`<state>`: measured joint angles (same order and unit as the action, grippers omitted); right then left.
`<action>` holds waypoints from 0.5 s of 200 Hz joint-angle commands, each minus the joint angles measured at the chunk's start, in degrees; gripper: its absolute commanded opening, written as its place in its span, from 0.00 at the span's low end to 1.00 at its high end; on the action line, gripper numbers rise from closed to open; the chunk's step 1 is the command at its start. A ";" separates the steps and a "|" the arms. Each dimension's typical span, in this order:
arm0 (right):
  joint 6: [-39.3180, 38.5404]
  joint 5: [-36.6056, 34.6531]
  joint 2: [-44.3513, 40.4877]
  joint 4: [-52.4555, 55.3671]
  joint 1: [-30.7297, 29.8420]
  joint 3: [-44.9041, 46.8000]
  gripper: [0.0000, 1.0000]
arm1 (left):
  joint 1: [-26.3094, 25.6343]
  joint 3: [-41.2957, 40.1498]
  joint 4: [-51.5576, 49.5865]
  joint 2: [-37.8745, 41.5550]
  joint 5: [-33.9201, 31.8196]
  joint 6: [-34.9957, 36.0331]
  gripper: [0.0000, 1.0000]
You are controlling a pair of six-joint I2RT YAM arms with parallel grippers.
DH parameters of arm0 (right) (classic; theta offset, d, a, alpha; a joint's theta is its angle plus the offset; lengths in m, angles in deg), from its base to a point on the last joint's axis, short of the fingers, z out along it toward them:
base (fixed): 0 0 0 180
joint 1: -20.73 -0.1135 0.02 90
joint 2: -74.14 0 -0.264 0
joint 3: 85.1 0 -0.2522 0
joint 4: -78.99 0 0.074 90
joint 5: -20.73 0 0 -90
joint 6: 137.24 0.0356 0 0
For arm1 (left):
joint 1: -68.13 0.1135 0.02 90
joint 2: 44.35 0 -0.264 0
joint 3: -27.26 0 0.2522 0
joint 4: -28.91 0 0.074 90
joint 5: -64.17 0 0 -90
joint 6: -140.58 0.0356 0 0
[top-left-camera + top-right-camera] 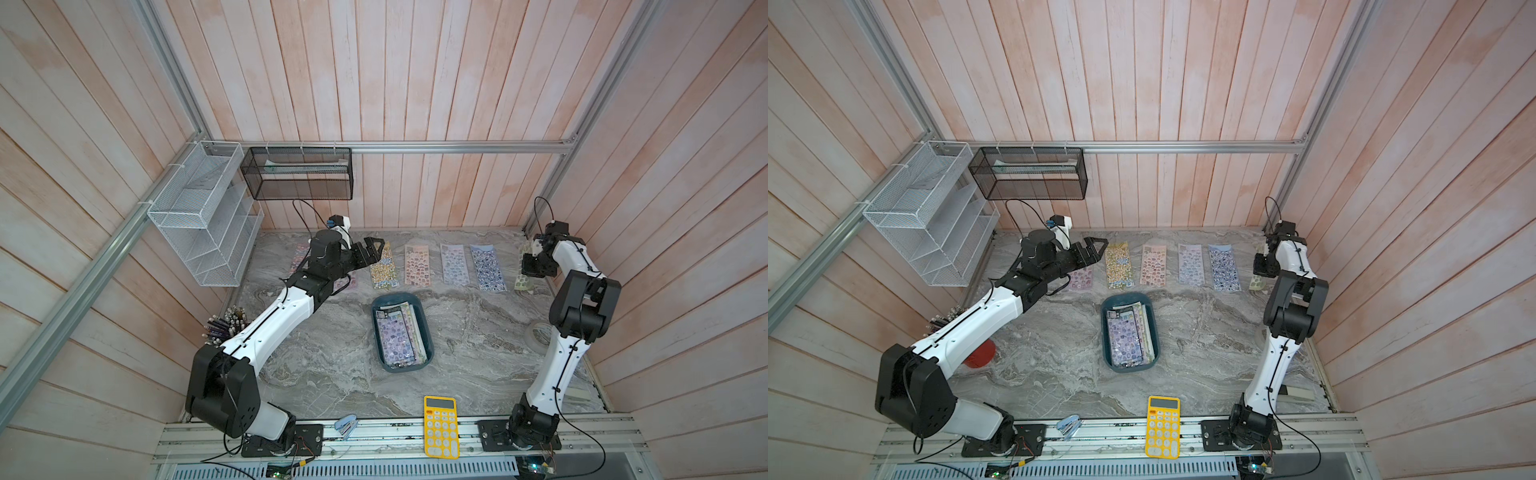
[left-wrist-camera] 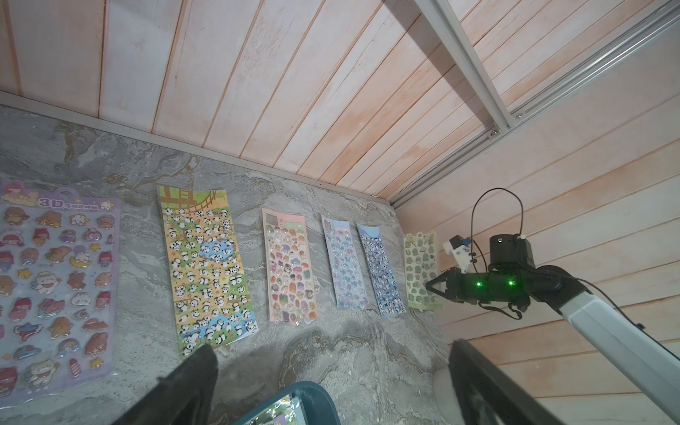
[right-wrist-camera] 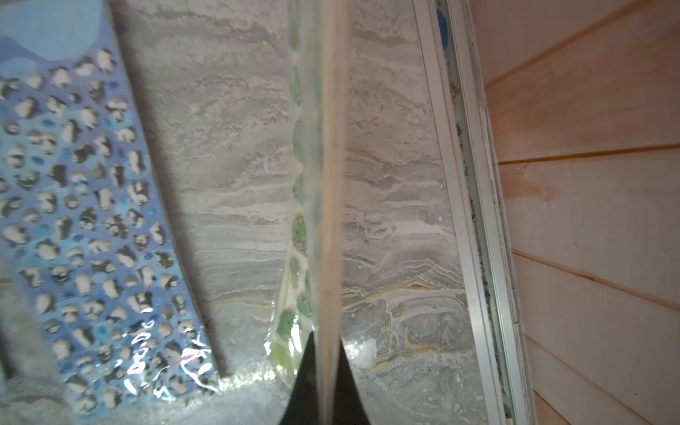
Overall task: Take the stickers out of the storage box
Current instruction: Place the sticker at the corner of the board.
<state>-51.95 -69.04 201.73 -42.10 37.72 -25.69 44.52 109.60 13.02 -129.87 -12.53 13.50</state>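
I read the left arm as stretched high across the far left of the worktop [image 1: 332, 374]. Its left claw [image 1: 376, 246] is level and spread wide, grasping nothing, above the row of stickers [image 1: 417, 266].

The right arm is folded at the elbow. Its right claw [image 3: 323, 362] points down, clenched on a green sticker sheet [image 3: 298, 235] at the row's right end.

A stack of stickers [image 1: 397, 336] lies in the storage box [image 1: 397, 296] at mid-worktop.

In both top views the left arm hides most of a lilac sheet [image 1: 300, 254]. I cannot count the stack.
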 commanded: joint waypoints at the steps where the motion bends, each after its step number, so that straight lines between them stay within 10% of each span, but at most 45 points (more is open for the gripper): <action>1: -0.39 -5.51 3.57 2.78 0.02 -2.36 0.00 | 0.24 1.57 0.88 -1.39 1.97 -0.86 1.00; 62: -2.47 -12.41 6.03 -1.16 -1.56 -0.57 0.00 | 0.27 2.79 0.90 -2.97 2.68 -0.80 1.00; 100: -4.71 -15.81 4.72 -5.73 -4.71 2.55 0.20 | 0.24 2.86 1.34 -3.68 3.06 -1.07 1.00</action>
<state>-54.75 -81.07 206.23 -45.64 35.38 -25.74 44.52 110.86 13.06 -132.23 -10.76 12.62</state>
